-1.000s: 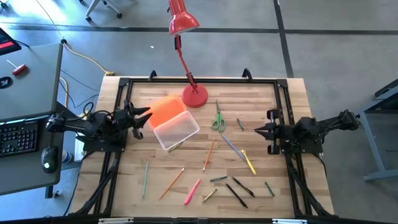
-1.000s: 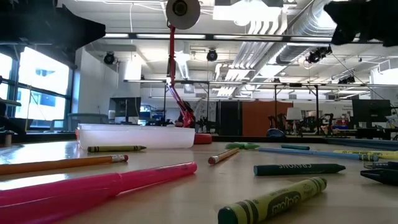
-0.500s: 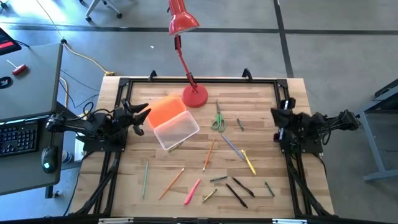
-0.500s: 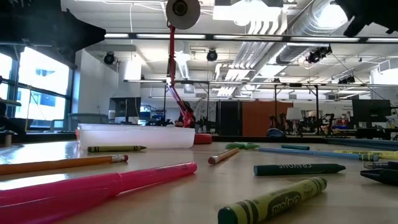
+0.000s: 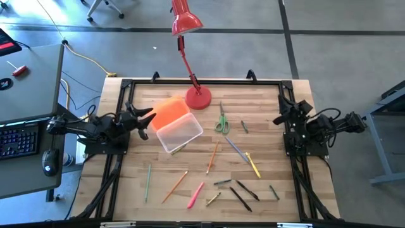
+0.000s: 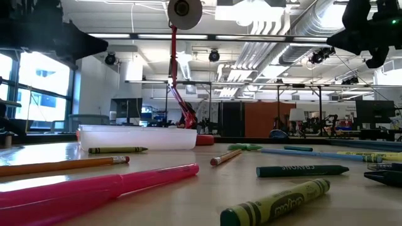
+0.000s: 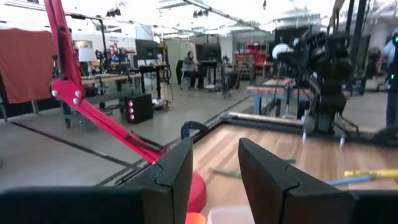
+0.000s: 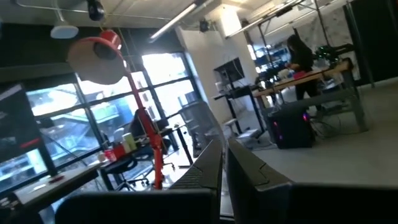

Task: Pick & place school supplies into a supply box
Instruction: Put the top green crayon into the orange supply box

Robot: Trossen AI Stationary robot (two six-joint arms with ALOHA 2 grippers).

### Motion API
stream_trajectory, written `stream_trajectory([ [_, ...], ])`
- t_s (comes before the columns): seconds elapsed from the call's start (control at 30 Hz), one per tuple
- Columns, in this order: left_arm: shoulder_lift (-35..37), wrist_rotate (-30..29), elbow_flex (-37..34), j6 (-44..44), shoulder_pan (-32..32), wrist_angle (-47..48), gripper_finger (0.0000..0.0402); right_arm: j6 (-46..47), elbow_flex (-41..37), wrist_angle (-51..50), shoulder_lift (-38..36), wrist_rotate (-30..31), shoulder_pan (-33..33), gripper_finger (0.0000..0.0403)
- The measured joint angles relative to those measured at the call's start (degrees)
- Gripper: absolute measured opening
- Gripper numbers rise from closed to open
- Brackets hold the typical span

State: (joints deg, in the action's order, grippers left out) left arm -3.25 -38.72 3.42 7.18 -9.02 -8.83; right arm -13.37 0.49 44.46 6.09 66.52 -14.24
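Note:
The supply box (image 5: 180, 133) is a clear plastic tub on the table's left half, with its orange lid (image 5: 169, 113) beside it on the far-left side. In the low view the box (image 6: 138, 137) rests flat on its bottom. Pencils, pens, crayons and markers (image 5: 215, 155) lie scattered over the middle and near part of the table. The green-handled scissors (image 5: 221, 120) lie flat toward the far side. My left gripper (image 5: 150, 118) (image 7: 216, 149) hovers open just left of the lid. My right gripper (image 5: 278, 118) (image 8: 224, 146) is shut, raised above the table's right side and touching nothing.
A red desk lamp stands with its round base (image 5: 198, 98) at the far middle, right behind the lid, and its arm leans out past the far edge. A black frame (image 5: 202, 82) runs around the table. A pink marker (image 6: 94, 188) and crayons (image 6: 276, 201) lie near the front edge.
My right gripper has swung from pointing at the table's left, high over the right side, round toward the far edge, and has tipped upward. Its wrist now faces the room. The supplies and the box have stayed where they were.

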Motion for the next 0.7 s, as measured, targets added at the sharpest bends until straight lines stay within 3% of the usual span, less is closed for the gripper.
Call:
stream_trajectory([
  [0.1,0.0,0.0,0.0,0.0,0.0,2.4,0.0163,1.3,0.0,-1.4,0.0,0.7,0.0,0.0],
  [0.2,0.0,0.1,0.0,0.0,0.0,4.3,0.0163,8.7,0.0,-5.3,0.0,-1.0,0.0,0.0],
  [0.37,0.0,0.2,0.0,0.0,0.0,7.0,0.0163,16.7,0.0,-10.5,0.5,-22.6,0.1,0.0],
  [0.43,0.0,0.2,0.0,0.0,0.0,7.9,0.0163,18.8,0.0,-9.6,1.4,-26.6,0.4,0.0],
  [0.7,0.0,0.2,0.0,0.0,0.0,9.4,0.0163,21.6,3.4,-7.0,12.1,-25.0,1.6,0.0],
])
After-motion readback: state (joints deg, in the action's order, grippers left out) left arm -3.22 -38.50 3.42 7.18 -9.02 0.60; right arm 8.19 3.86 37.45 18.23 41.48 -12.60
